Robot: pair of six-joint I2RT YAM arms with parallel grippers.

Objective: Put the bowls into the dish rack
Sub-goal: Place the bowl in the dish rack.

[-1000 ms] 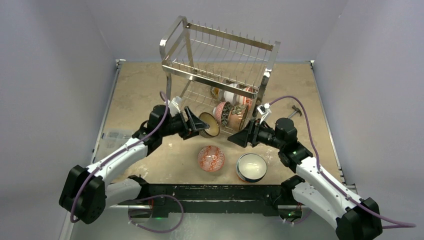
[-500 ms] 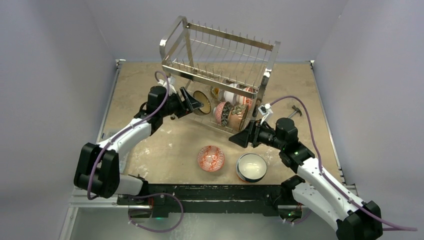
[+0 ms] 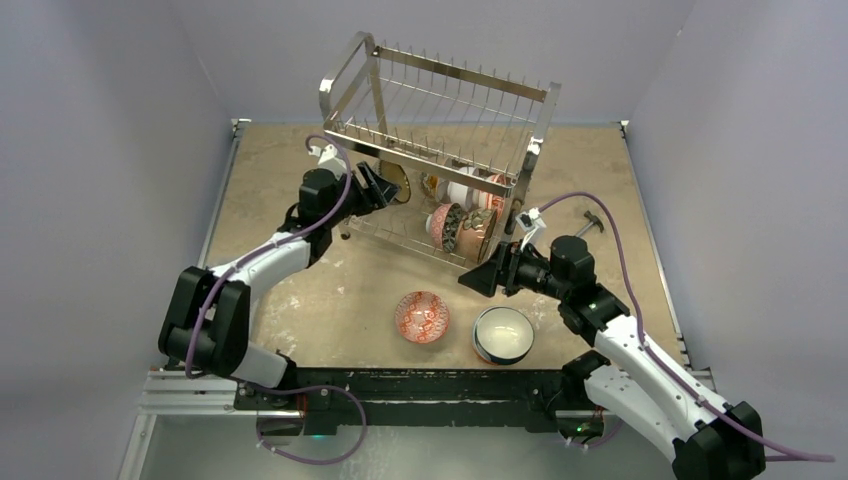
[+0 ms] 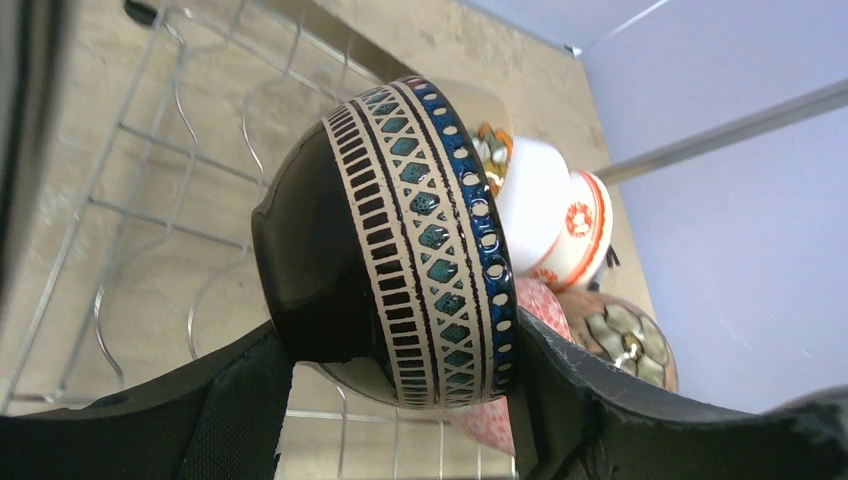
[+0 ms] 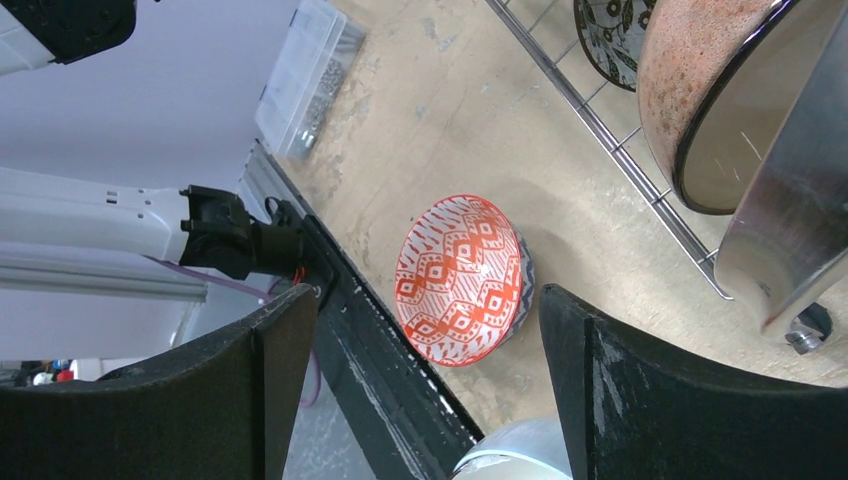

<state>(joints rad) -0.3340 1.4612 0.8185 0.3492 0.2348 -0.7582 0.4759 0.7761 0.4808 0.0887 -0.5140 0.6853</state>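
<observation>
Patterned bowl [image 4: 420, 240], clamped in the left gripper [image 4: 400, 385], has reached the dish rack [image 3: 440, 100] lower tier, release pending; right gripper [image 5: 430, 330] gapes empty.

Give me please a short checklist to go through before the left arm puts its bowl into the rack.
1. Hold of the left gripper on the patterned bowl: ok, clamped from both sides, bowl on edge.
2. Free place on the lower tier of the dish rack: ok, bare wires lie left of the racked bowls.
3. Gap between the patterned bowl and the racked bowls: cannot tell, they overlap in the left wrist view.
4. Keeping the right gripper out of the way: ok, open and empty, in front of the rack.
5. Next bowls ready: ok, the red-patterned bowl and the white bowl sit upright on the table.
</observation>
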